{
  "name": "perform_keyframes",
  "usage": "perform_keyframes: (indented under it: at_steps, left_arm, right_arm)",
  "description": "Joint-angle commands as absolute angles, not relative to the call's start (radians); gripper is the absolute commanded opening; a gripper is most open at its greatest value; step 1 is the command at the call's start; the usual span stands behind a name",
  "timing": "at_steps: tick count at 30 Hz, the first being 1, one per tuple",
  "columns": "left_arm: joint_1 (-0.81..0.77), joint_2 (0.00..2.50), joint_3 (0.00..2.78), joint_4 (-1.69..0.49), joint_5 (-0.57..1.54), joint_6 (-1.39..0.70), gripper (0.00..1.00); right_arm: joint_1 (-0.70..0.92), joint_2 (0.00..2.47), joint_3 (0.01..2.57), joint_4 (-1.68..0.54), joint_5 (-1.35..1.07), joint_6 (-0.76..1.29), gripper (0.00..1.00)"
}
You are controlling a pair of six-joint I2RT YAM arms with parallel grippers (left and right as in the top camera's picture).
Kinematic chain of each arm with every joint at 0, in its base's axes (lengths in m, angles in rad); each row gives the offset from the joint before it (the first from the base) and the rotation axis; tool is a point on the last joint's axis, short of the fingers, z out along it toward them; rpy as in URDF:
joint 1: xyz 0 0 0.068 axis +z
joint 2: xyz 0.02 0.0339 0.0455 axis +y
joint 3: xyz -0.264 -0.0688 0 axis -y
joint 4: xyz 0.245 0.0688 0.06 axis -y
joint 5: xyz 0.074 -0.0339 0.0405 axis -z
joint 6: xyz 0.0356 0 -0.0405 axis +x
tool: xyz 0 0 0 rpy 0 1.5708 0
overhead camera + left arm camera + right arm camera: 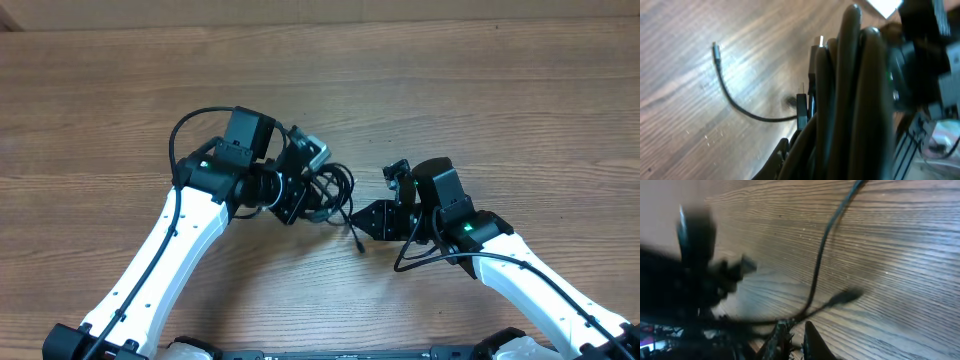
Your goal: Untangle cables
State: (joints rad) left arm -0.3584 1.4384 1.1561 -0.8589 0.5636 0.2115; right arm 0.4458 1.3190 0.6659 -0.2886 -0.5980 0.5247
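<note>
The wooden table (100, 100) is bare on the far left. The white left arm (170, 250) comes up from the bottom corner and bends in toward the middle. A thick black wire (180, 135) makes a loop over its elbow.

The left gripper (300, 190) is turned on its side and points to the right. Its fingers (850, 90) are pressed together, and they pinch the cables (335, 185). The cables are a small black bunch of loops at the gripper's tip, in the middle of the table. In the left wrist view the bunch is packed right beside the fingers and blocks much of the picture.

One thin cord (740, 107) comes out of the bunch and hangs above the wood. It has a little metal tip (716, 47).

Just to the right is the right gripper (372, 222). It points left, at the bunch, close to it. In the right wrist view its fingers (812, 340) are almost together, and a cord runs right up to their tips. I cannot tell if they squeeze it. The left side of that view is a dark blur.

The right arm (530, 290) comes in from the bottom right corner and bends low. A green light (465, 227) shines on it.
</note>
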Motion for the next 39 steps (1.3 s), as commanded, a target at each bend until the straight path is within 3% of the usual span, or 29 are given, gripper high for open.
perform_keyframes:
  at_steps: [1,5,10,15,19,26,33,39]
  left_arm:
    - [-0.360,1.425,1.182,-0.824,0.574,0.107,0.04]
    - [-0.360,1.425,1.182,-0.859,0.573,0.128,0.04]
    - [-0.359,1.425,1.182,-0.981,0.557,0.252,0.04]
    - [-0.360,1.425,1.182,-0.993,0.392,0.220,0.04]
    - [-0.360,1.425,1.182,-0.994,0.389,0.247,0.04]
    - [-0.361,1.425,1.182,-1.013,0.785,0.543,0.04]
    - [-0.361,1.425,1.182,-1.097,0.856,0.635,0.04]
    - [-0.361,1.425,1.182,-1.098,0.911,0.659,0.04]
  right_arm:
    - [0.444,1.321,0.680,-0.273,-0.630,0.514,0.18]
    - [0.438,1.314,0.685,-0.267,-0.631,0.410,0.40]
    - [0.416,1.255,0.714,-0.304,-0.631,0.280,0.58]
    - [0.383,1.140,0.731,-0.364,-0.631,0.161,0.60]
    - [0.377,1.053,0.731,-0.376,-0.631,0.066,0.62]
    - [0.377,1.026,0.731,-0.361,-0.648,-0.036,0.72]
    - [0.377,1.046,0.731,-0.339,-0.757,-0.136,0.78]
    - [0.377,1.084,0.731,-0.297,-0.902,-0.136,0.77]
